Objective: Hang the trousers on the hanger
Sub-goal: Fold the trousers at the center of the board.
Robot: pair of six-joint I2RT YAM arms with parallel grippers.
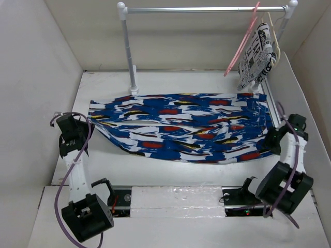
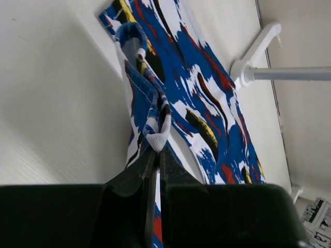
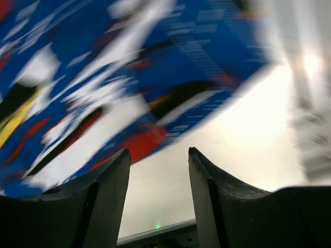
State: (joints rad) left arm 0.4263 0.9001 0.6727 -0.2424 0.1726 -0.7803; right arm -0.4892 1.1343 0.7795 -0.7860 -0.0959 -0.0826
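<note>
Blue splashed trousers (image 1: 181, 126) lie spread across the table (image 1: 155, 173), their left end pinched tight in the left gripper (image 2: 156, 155). The right gripper (image 3: 159, 157), jaws apart, sits beside the right end. The pink hanger (image 1: 242, 44) hangs on the rail (image 1: 196, 9) behind.

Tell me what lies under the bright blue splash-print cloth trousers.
The white table shows around the trousers, which lie spread on it. Anything directly beneath the cloth is covered; the thin pink plastic hanger hangs on the metal rail, not underneath.
</note>
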